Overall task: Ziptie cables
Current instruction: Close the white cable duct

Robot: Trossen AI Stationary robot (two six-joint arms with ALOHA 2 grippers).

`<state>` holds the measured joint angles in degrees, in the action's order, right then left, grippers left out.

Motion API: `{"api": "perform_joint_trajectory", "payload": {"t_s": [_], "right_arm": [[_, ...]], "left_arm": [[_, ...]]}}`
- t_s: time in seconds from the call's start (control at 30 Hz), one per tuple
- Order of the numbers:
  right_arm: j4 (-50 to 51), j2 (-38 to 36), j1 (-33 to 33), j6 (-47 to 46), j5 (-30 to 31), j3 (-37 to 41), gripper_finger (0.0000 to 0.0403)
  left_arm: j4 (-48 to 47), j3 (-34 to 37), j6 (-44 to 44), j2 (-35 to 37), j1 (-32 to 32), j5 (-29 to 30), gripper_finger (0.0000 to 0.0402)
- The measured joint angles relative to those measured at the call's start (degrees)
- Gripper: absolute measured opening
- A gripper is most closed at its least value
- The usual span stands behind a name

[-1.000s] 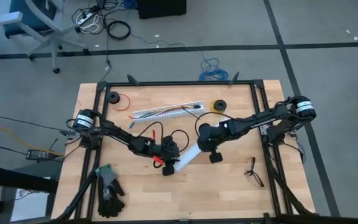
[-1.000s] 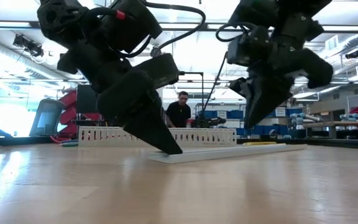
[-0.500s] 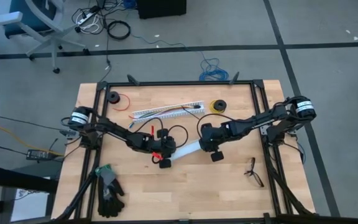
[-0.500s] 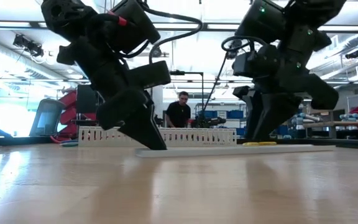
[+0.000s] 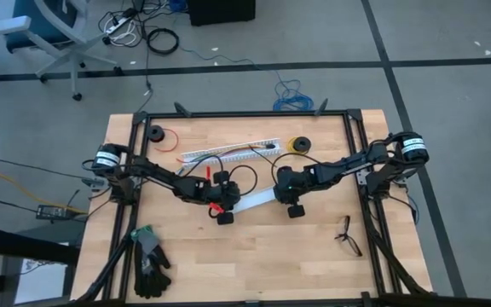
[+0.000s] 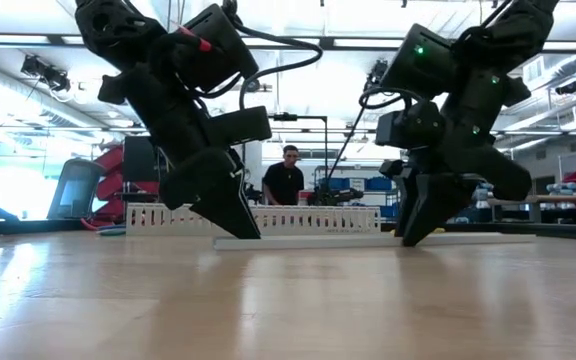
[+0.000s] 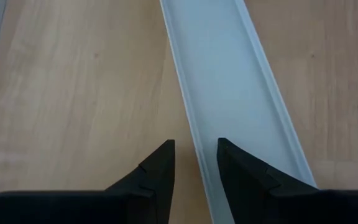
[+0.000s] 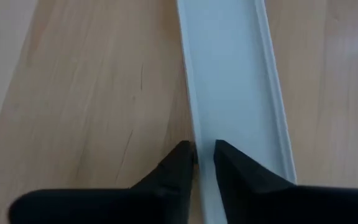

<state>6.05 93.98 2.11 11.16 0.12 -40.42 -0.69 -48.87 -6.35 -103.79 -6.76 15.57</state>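
A long white open channel (image 5: pixel 254 201) lies between my two grippers in the middle of the table. My left gripper (image 5: pixel 227 210) (image 6: pixel 248 232) (image 7: pixel 196 155) is at its left end. My right gripper (image 5: pixel 284 196) (image 6: pixel 413 235) (image 8: pixel 202 155) is partway along it, well short of its right end. Each gripper straddles one side wall of the channel. The cables (image 5: pixel 239 153), thin coloured wires, lie along a white slotted channel (image 5: pixel 203 156) near the far edge. The ziptie does not show in any view. My left gripper straddles one side wall (image 7: pixel 189 124) of the white channel near its left end, one finger inside the trough and one outside. The fingers slant down from above. The channel sits level at table height. My right gripper is closing on the same kind of side wall (image 8: pixel 193 124) well short of the channel's right end, one finger in the trough and one outside. It comes from above, pointing down. The channel runs straight away from the fingers.
A yellow spool (image 5: pixel 298 145) and a black spool with red wire (image 5: pixel 156 134) stand near the far edge. Dark gloves (image 5: pixel 149 260) lie at the near left corner. A small black forked object (image 5: pixel 346 234) lies at the near right. A person (image 6: pixel 286 180) stands beyond the table.
The left gripper has moved the white channel's left end toward the far edge; the right one has come down to the channel. The channel has turned from a diagonal to nearly along the table's left-right line. In the low view it has gone from slanted to level.
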Motion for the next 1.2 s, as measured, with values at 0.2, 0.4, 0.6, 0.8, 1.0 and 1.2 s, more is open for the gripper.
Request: {"api": "perform_joint_trajectory", "payload": {"t_s": [0.2,0.4,0.6,0.8,1.0,1.2], "right_arm": [[-3.5,-1.8,0.9,-0.9,1.9,0.2,0.0006],[-8.3,-5.3,2.3,-0.7,10.3,-0.2,0.0001],[-16.1,-5.8,1.4,1.6,9.8,-0.3,0.0001],[-11.1,-5.8,1.2,-2.5,9.1,-1.3,0.0001],[-9.7,-5.8,3.3,-10.6,9.1,-1.4,0.0000],[-6.4,-6.6,5.3,-16.1,10.7,-1.4,0.0000]], "left_arm": [[-0.6,0.0,0.2,0.1,0.3,-3.5,0.0131],[0.3,-0.2,0.3,-0.1,0.2,-8.2,0.0131],[2.2,-0.1,1.3,0.0,0.4,-11.2,0.0131],[0.2,0.4,1.5,3.7,0.4,-8.4,0.0131],[-0.8,0.1,2.8,9.7,-0.2,-1.8,0.0131],[-2.0,0.1,0.9,12.8,-2.2,3.0,0.0131]]}}
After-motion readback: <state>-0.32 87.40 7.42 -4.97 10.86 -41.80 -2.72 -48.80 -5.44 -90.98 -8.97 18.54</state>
